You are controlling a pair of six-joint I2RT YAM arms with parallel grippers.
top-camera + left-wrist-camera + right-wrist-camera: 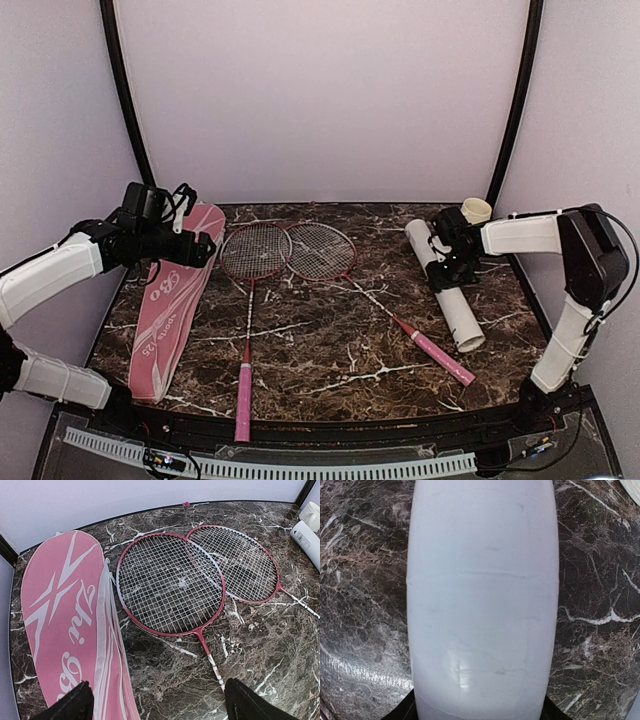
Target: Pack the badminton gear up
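Packing looks barely begun. Both racquets [288,250] lie bare on the table [330,370]. Their red-rimmed heads overlap near the far edge, and the pink handles splay toward the near side, one straight down and one off to the right. The cover [170,310] lies flat along the left edge just beside them, and nothing shows inside it. The left gripper [195,250] hovers over the cover's far end. In its wrist view its fingers [75,705] are spread wide with only marble and cover edge between them, so it holds nothing. The tube [445,285] lies on its side at the right, with the mug [476,210] just beyond its far end. The right gripper [452,265] straddles the tube's middle. Its wrist view is filled by the white wall, with the dark fingertips [405,712] pressed to either side, pinching it as far as that view shows. No shuttlecocks show anywhere, and whether they already sit inside the tube cannot be told. By my reading, what remains is nearly everything: both racquets into the cover, the cover closed, and the tube stowed with them.
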